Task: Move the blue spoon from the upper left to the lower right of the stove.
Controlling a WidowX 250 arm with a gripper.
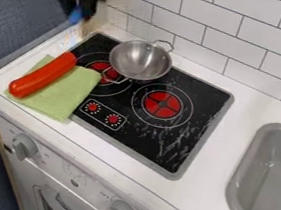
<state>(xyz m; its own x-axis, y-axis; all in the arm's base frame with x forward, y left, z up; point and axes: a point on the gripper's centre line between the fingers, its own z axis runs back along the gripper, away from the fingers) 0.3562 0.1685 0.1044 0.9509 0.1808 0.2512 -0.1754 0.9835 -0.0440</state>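
Hanging high, gripper (82, 8) w/ prob. blue spoon (76, 15) just below, likely to clear metal wok (140, 61); jaw gap/grip: can't tell.

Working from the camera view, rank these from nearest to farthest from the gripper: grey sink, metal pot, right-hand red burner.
1. Metal pot, on the stove, below and right of the gripper
2. Right-hand red burner, past the pot
3. Grey sink, at the view's right edge

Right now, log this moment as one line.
pincer upper left | blue bit at its lower end, hold unclear | metal pot on stove | red toy on green cloth
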